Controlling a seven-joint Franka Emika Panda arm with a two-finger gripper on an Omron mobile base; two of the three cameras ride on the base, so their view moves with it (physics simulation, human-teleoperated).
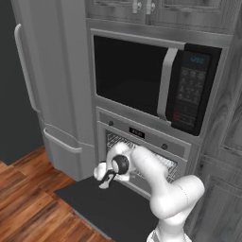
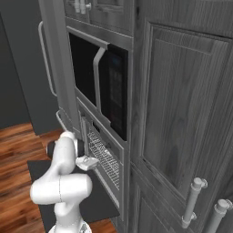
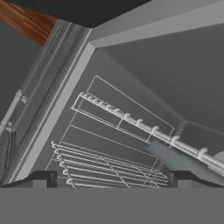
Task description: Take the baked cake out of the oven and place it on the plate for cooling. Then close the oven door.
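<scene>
The built-in grey wall oven [image 1: 142,156], with its control strip, small black display and two round knobs, sits directly below the large black microwave [image 1: 156,78] with the keypad. Its wide dark-glass oven door [image 1: 106,205] is already let down flat, reaching out from the oven's mouth over the wooden floor [image 1: 23,198], so the opening step looks done. The white arm's two-finger pincer [image 1: 108,179] hangs just in front of the oven's opening, above the lowered door and beside the wire racks [image 3: 131,120] inside. In the hand view the two dark finger tips [image 3: 41,177] stand well apart with nothing between them, so the pincer is released and carries nothing. That view looks into the oven cavity past the rack wires; at its lower right a pale grey shape lies beyond the rack bar, but it is too cut off to say whether it is the cake. No cake or plate can be made out elsewhere near the oven. By this reading the task is at an early stage: reaching in for the cake, carrying it to the plate and swinging the oven door shut are all left to do.
</scene>
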